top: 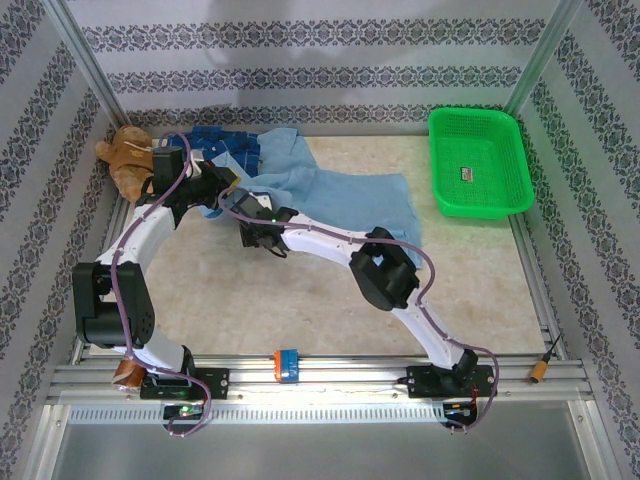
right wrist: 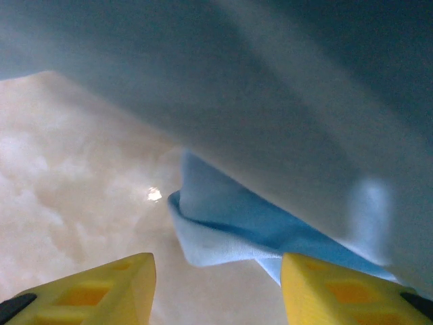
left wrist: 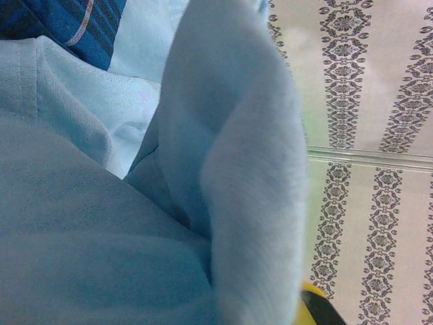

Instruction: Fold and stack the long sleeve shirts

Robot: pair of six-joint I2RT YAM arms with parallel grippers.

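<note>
The left tool [top: 212, 182] was clamped tight on a raised fold of the light blue shirt [left wrist: 223, 169], the cloth bunched right against it. The right tool [right wrist: 216, 271] stood half spread with nothing between its yellow fingers [right wrist: 101, 288], low over the counter [right wrist: 74, 169], a corner of that shirt just ahead and more hanging above. Beyond the left tool lay the plaid shirt [top: 222, 142], touching the light blue one, the teddy bear [top: 125, 160] to that tool's left and the green basket [top: 480, 160] well apart to the right tool's right.
</note>
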